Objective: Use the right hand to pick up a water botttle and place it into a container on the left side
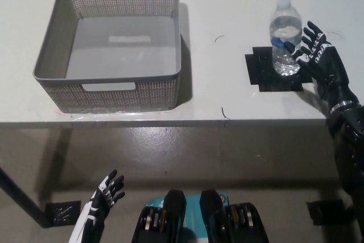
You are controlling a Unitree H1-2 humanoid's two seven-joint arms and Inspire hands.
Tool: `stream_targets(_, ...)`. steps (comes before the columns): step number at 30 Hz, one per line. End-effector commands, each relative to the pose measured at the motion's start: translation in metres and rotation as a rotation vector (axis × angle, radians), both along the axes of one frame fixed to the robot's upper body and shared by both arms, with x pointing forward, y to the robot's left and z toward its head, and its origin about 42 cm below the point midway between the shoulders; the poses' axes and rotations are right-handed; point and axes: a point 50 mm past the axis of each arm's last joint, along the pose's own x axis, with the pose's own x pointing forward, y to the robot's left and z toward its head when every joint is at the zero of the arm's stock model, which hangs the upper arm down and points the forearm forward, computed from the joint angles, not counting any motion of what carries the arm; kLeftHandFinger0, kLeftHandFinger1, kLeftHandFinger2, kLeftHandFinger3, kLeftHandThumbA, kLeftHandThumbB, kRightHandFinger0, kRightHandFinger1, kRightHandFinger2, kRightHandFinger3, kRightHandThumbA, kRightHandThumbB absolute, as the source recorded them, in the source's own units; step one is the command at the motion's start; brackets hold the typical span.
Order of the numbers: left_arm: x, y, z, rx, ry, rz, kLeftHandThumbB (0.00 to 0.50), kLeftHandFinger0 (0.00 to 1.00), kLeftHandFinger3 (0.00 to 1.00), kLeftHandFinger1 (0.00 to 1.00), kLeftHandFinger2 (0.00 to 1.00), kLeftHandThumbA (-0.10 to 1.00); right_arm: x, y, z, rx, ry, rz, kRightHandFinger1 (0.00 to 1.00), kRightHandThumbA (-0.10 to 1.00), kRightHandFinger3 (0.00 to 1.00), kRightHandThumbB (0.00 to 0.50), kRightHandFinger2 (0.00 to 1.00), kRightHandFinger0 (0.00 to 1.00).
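Note:
A clear water bottle with a blue label stands upright on a black tape square at the table's right side. My black right hand is open right beside the bottle on its right, fingers spread and fingertips close to its lower half; contact cannot be told. A grey perforated basket sits empty on the left of the table. My white left hand rests open below the table's front edge at the lower left.
The white table ends at a front edge running across the picture's middle, with grey floor below. A black tape mark lies on the floor at lower left. A dark table leg slants at far left.

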Motion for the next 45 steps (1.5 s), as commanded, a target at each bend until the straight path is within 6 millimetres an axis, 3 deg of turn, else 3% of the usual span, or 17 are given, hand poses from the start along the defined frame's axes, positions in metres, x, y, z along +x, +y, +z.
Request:
stream_targets(1,0.0,0.005,0.006,-0.017,-0.048,0.013,0.172,1.0,1.0,1.0,1.0,1.0,0.003,-0.006,0.025,0.028,-0.092,0.016,1.0,1.0,1.0,0.477,1.0,1.0)
stream_targets(8,-0.001,0.003,0.003,-0.019,-0.053,0.017,0.184,1.0,1.0,1.0,1.0,1.0,0.0,-0.01,0.022,0.035,-0.081,0.021,1.0,1.0,1.0,0.499,1.0,1.0)
stream_targets(16,-0.002,0.003,0.002,-0.027,-0.046,0.013,0.197,1.0,1.0,1.0,1.0,1.0,0.018,0.004,0.034,-0.017,-0.083,0.011,1.0,1.0,1.0,0.5,1.0,1.0)
stream_targets(23,-0.003,0.003,0.002,-0.029,-0.043,0.016,0.187,1.0,1.0,1.0,1.0,1.0,0.037,0.019,0.048,0.009,-0.044,0.038,1.0,0.91,1.0,0.5,1.0,1.0)
stream_targets(29,-0.004,0.002,0.001,-0.027,-0.048,0.015,0.211,1.0,1.0,1.0,1.0,1.0,0.059,0.031,0.068,-0.099,-0.006,0.014,1.0,0.88,1.0,0.5,1.0,1.0)
stream_targets(32,-0.004,0.001,0.001,-0.025,-0.046,0.019,0.217,1.0,1.0,1.0,1.0,1.0,0.073,0.042,0.083,-0.156,0.019,-0.003,1.0,0.8,1.0,0.5,1.0,1.0)
stream_targets(33,-0.004,0.001,0.0,-0.029,-0.043,0.018,0.217,1.0,1.0,1.0,1.0,1.0,0.076,0.046,0.087,-0.158,0.023,-0.008,1.0,0.71,1.0,0.5,1.0,1.0)
stream_targets(34,-0.005,0.0,0.0,-0.031,-0.041,0.015,0.218,1.0,1.0,1.0,1.0,1.0,0.079,0.05,0.092,-0.151,0.028,-0.067,1.0,0.51,1.0,0.488,1.0,1.0)
stream_targets(35,-0.004,-0.001,0.0,-0.029,-0.042,0.014,0.218,1.0,1.0,1.0,1.0,1.0,0.08,0.052,0.095,-0.169,0.031,-0.135,1.0,0.37,1.0,0.442,1.0,1.0)
stream_targets(36,-0.005,-0.001,0.0,-0.03,-0.039,0.014,0.219,1.0,1.0,1.0,1.0,1.0,0.081,0.054,0.097,-0.179,0.041,-0.222,0.51,0.11,0.7,0.374,0.62,0.47)
stream_targets(37,-0.005,-0.001,0.0,-0.032,-0.036,0.015,0.219,1.0,1.0,1.0,1.0,1.0,0.081,0.056,0.099,-0.198,0.03,-0.266,0.26,-0.06,0.42,0.27,0.33,0.23)
stream_targets(38,-0.004,-0.001,0.0,-0.029,-0.038,0.015,0.218,1.0,1.0,1.0,1.0,1.0,0.081,0.057,0.099,-0.203,0.018,-0.287,0.05,-0.1,0.2,0.245,0.23,0.02)
stream_targets(40,-0.004,0.001,0.001,-0.027,-0.043,0.013,0.21,1.0,1.0,1.0,1.0,1.0,0.081,0.06,0.1,-0.184,0.006,-0.29,0.01,-0.1,0.29,0.173,0.32,0.0)
stream_targets(41,-0.004,0.001,0.001,-0.023,-0.045,0.016,0.209,1.0,1.0,1.0,1.0,1.0,0.081,0.062,0.1,-0.183,0.003,-0.289,0.04,-0.1,0.38,0.175,0.43,0.0)
stream_targets(42,-0.003,0.002,0.001,-0.025,-0.047,0.017,0.206,1.0,1.0,1.0,1.0,1.0,0.08,0.065,0.099,-0.185,-0.016,-0.281,0.06,-0.1,0.44,0.176,0.47,0.0)
stream_targets(45,-0.005,0.002,-0.001,-0.032,-0.041,0.016,0.212,1.0,1.0,1.0,1.0,1.0,0.078,0.07,0.097,-0.17,-0.041,-0.271,0.08,-0.1,0.52,0.156,0.52,0.0)
